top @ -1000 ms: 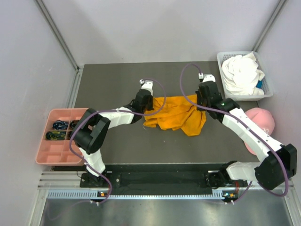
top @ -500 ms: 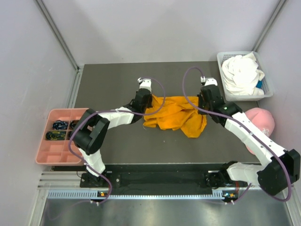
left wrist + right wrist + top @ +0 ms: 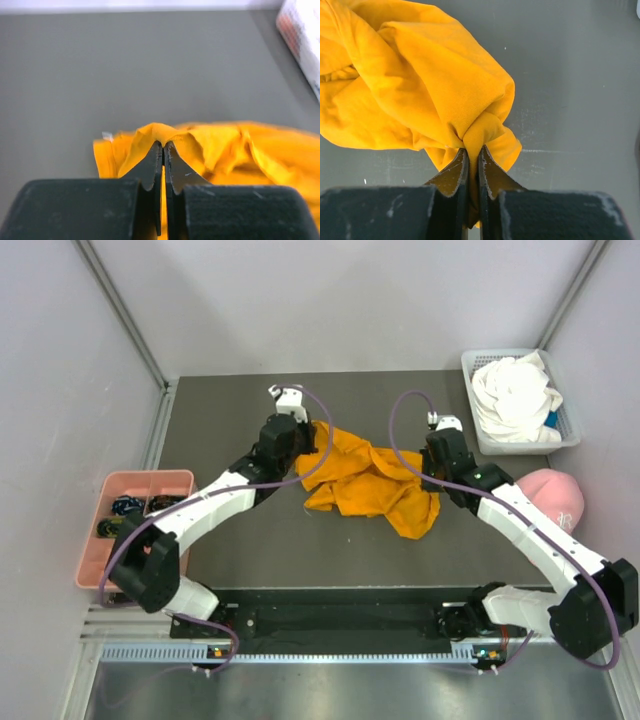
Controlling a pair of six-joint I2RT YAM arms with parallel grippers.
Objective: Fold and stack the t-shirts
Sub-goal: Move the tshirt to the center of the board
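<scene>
One orange shirt [image 3: 365,478] lies bunched near the middle of the table [image 3: 250,540]. In the overhead view its long axis runs slantwise from far-left to near-right, and a loose tail droops at the near-right end. It is not spread out; folds pile up along its middle. The left gripper [image 3: 163,145] is clamped on the far-left corner, jaws pressed together with cloth peaking between them. The right gripper [image 3: 472,150] is likewise closed on a gathered fold at the shirt's right edge. So the cloth lies to the right of the left gripper and to the left of the right one, strung between them, with neither arm the nearer. The coming move probably turns on the left gripper letting go of the cloth while the right one keeps its hold. A white shirt [image 3: 515,395] sits heaped in the basket [image 3: 470,365] at the far right, well apart, with a pink cap [image 3: 558,495] just beside the basket.
</scene>
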